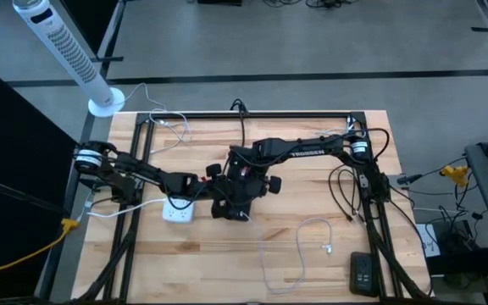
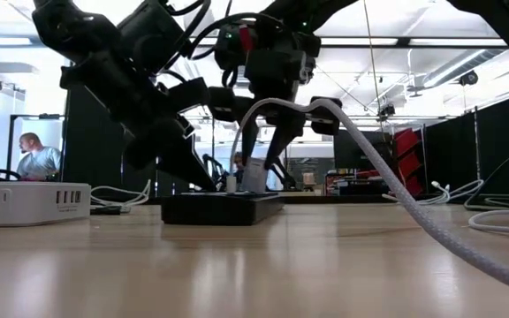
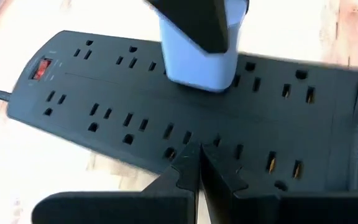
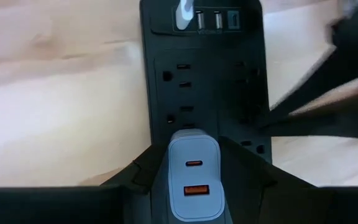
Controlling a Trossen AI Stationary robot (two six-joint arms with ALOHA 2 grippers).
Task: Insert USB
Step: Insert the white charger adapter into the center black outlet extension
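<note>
Right claw (image 4: 191, 186) gripping white charger (image 4: 193, 177) directly over black power strip (image 4: 204, 81), mid-tabletop; left claw (image 3: 197, 168) shut, empty, pressing strip.

Overhead, table-level, two close wrist views

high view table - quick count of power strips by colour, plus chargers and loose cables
black power strip: 1
white power strip: 1
white charger, held in right gripper: 1
loose white cables: at least 2
total: at least 5
</note>
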